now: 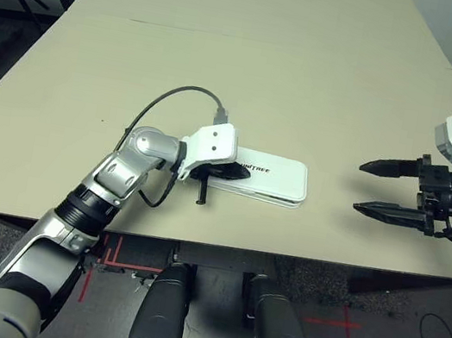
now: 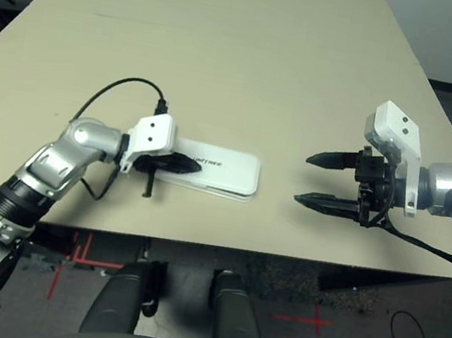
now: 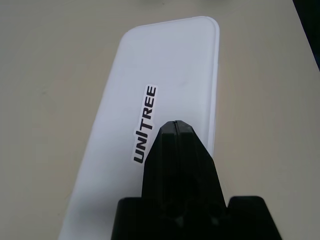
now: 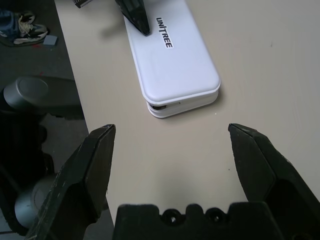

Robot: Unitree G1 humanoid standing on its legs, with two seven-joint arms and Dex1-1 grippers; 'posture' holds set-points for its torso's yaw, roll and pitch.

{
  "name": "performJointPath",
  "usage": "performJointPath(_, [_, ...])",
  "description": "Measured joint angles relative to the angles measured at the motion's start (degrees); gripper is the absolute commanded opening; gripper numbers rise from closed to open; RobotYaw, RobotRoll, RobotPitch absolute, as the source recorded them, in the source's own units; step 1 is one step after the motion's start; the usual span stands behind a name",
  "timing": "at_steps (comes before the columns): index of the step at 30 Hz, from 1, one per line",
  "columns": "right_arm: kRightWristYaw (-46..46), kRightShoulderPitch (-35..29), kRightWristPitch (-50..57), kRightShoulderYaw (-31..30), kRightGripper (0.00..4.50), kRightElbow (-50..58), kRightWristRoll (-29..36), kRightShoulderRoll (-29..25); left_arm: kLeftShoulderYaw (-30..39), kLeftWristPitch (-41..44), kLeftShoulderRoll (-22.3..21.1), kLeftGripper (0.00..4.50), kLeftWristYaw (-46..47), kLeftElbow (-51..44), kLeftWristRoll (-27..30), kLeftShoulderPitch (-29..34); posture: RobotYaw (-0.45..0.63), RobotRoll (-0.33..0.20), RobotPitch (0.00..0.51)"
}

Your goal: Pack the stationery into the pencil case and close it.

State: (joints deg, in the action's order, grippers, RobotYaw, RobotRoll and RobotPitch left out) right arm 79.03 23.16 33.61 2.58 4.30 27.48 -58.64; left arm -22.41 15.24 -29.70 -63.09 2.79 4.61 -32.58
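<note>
Pencil case flat on worktop near front edge, lid down, lettering up; small gap visible at one end in right wrist view, so prob. not fully latched. No stationery visible outside, presumably already packed inside. Left end effector closed, fingers pinched together w/ nothing between, tip resting on lid next to lettering: looks like closed tip used as a blunt pusher to press lid shut, not to grip. Right end effector wide open, holding nothing, hovering well apart from case on right, pointed at its end; prob. parked clear so as not to nudge case, or ready to brace it if it slides. Task near end, latch check remaining.
</note>
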Motion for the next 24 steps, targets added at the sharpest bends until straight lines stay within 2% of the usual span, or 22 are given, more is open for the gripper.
performJointPath(24, [-1.1, -1.2, -0.9, -0.1, 4.5, 0.0, -0.8, 0.7, -3.5, -2.4, 1.6, 0.01, -1.0, 0.5, -4.1, -2.1, -0.1, 0.0, 0.2])
